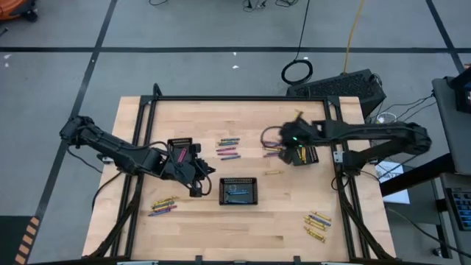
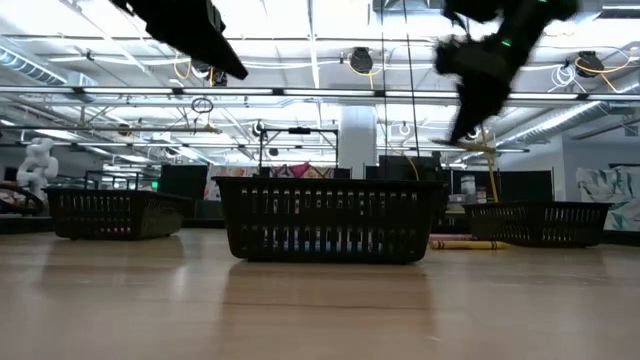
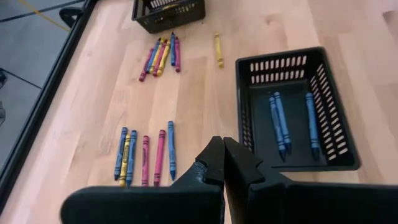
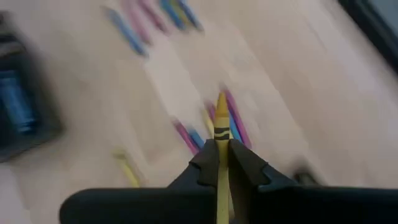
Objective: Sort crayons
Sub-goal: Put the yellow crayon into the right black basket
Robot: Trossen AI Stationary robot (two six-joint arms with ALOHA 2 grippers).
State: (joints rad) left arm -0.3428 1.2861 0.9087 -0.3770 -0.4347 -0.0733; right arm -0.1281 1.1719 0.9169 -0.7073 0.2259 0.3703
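three black trays [image 1: 239, 191] stand on the table; the middle tray holds three blue crayons [image 3: 278, 125]; two arms.

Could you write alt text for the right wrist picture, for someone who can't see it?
The right tool grips a yellow crayon upright between its dark fingers, above a blurred wooden table scattered with more crayons.

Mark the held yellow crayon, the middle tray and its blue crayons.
yellow crayon [image 4: 221, 134], right wrist view: wrapper above the right tool's fingers.
middle tray [image 3: 336, 112], left wrist view: slotted side wall.
blue crayons [image 3: 278, 124], left wrist view: mid-length of the pair.
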